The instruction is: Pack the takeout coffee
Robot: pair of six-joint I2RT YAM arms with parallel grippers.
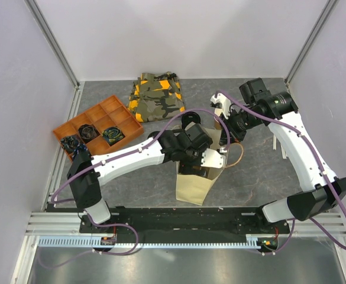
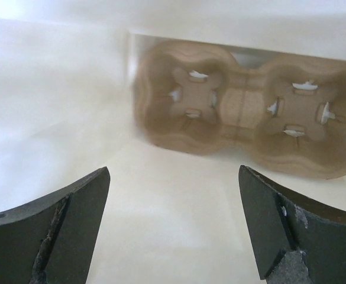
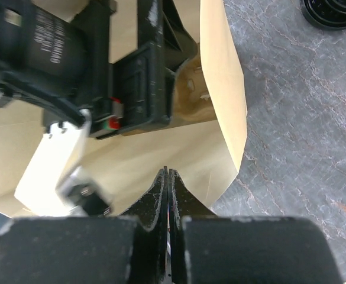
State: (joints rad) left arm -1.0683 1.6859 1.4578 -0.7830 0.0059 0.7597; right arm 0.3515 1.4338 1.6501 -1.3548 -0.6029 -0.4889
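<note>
Tan paper bag (image 1: 193, 188) stands on the table (image 1: 261, 168), mouth up. Left gripper (image 2: 174, 171) is inside the bag, fingers spread wide with nothing between them. A brown cardboard cup carrier (image 2: 243, 109) sits deeper in the bag. Right gripper (image 3: 168, 177) is at the bag's mouth edge, fingers pressed together; cannot tell if paper is caught. Takeout coffee not surely made out: a round black lid (image 1: 190, 119) sits just beside the bag, and any cup beneath is indiscernible.

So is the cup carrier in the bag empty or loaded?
Empty in what shows: in the left wrist view both visible cup holes of the carrier are bare, no cup seated.
</note>
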